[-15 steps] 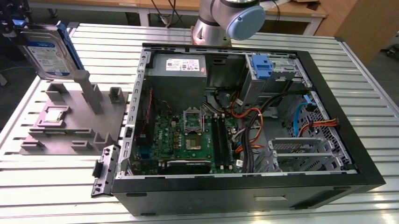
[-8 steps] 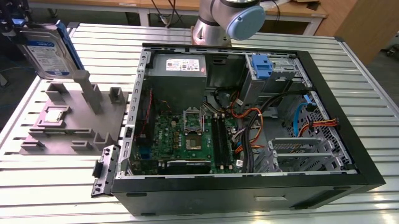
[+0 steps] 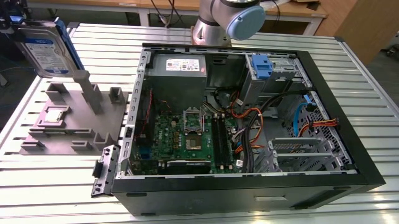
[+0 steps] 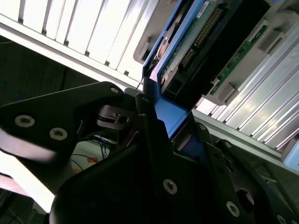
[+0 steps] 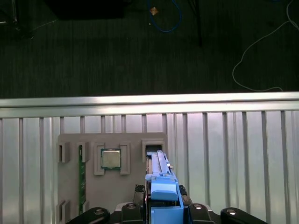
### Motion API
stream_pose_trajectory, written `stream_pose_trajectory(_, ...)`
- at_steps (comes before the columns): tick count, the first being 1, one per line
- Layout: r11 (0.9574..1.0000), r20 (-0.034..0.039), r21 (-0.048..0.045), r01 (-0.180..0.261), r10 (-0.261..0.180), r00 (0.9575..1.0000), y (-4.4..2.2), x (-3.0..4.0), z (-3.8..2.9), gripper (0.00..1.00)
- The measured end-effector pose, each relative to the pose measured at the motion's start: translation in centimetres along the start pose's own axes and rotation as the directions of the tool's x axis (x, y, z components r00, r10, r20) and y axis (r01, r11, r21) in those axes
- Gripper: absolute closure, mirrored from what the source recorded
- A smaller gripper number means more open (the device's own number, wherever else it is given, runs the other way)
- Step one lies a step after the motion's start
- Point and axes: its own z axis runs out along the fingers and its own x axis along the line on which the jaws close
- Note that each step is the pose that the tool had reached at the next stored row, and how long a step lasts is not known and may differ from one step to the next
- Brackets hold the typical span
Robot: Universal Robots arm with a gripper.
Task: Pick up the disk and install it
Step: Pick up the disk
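Disk: silver, blue frame, white-and-blue label, print unreadable. On edge above grey fixture; gripper jaws clamped on its frame.

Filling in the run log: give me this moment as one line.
gripper: shut on the disk | disk: held above grey fixture plate | computer case: open, disk not yet installed

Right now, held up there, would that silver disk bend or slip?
Probably stiff: the disk is a flat metal slab, held straight by the pincer. Likely heavy for its size. Its smooth blue plastic frame might slip.
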Motion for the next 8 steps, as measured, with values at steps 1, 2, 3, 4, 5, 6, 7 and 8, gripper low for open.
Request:
stream_pose_trajectory(1,1.0000,0.0001,0.0001,0.000,0.000,1.0000,0.00,0.00,-0.01,0.63)
stream_pose_trajectory(2,1.0000,0.0000,0.0000,0.000,0.000,1.0000,0.00,0.00,-0.06,0.63)
stream_pose_trajectory(3,1.0000,0.0000,-0.0001,0.000,0.000,1.0000,0.00,0.00,-0.16,0.63)
stream_pose_trajectory(4,1.0000,0.0000,0.0001,0.000,0.000,1.0000,0.00,0.00,-0.17,0.63)
stream_pose_trajectory(5,1.0000,0.0002,0.0000,0.000,0.000,1.0000,0.00,-0.01,-0.19,0.63)
stream_pose_trajectory(6,1.0000,0.0007,0.0000,0.000,0.000,1.0000,0.01,-0.01,-0.20,0.63)
stream_pose_trajectory(7,1.0000,0.0012,0.0000,0.000,0.000,1.0000,0.00,0.00,-0.22,0.63)
stream_pose_trajectory(8,1.0000,0.0014,0.0000,0.000,0.000,1.0000,0.00,-0.01,-0.23,0.63)
